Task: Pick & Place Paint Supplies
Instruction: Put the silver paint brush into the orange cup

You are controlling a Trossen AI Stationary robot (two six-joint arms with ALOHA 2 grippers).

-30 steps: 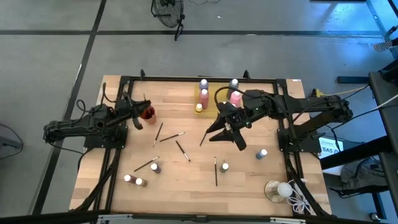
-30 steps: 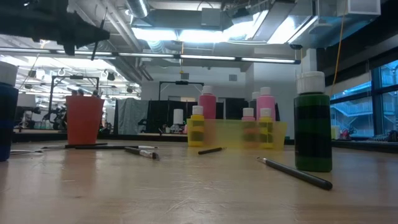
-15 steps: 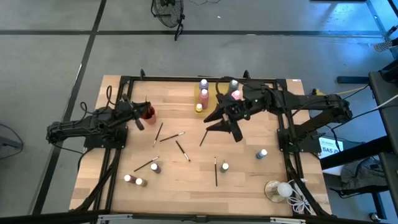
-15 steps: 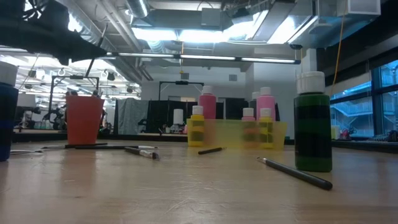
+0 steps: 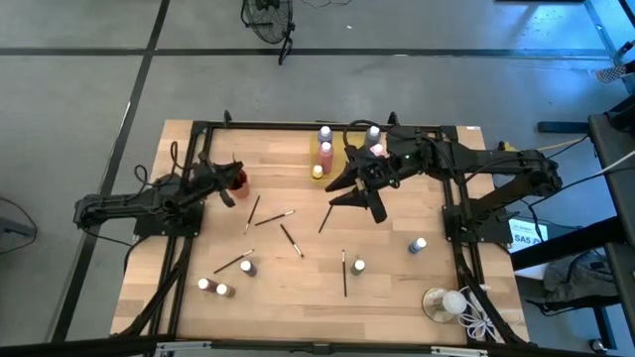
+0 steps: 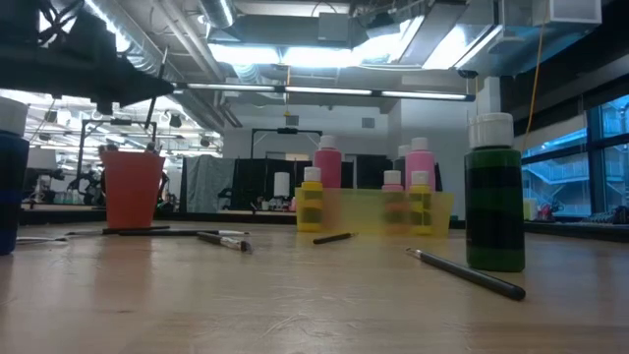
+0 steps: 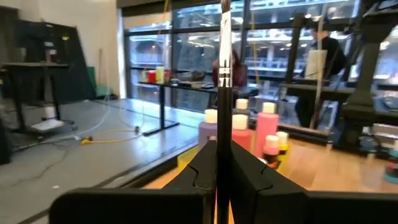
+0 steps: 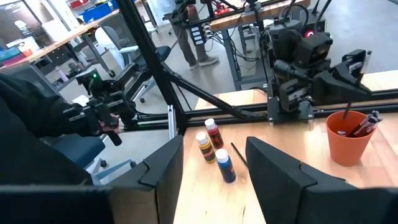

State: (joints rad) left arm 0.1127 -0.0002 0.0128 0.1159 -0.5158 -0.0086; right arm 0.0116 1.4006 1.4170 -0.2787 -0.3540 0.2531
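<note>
So the left gripper point(image 5: 224, 188) is clamped on a brush point(image 7: 222, 74), held upright, long axis pointing straight up from the jaws. The orange cup point(image 5: 236, 179) sits right under and beside it, so my guess is a straight drop in. The right gripper point(image 5: 349, 194) hangs open and empty, well away near the yellow bin point(image 6: 378, 210).

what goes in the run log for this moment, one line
left end effector: shut on paintbrush, over orange cup | right end effector: open, empty, near yellow tray | loose brushes, bottles remain on table
</note>
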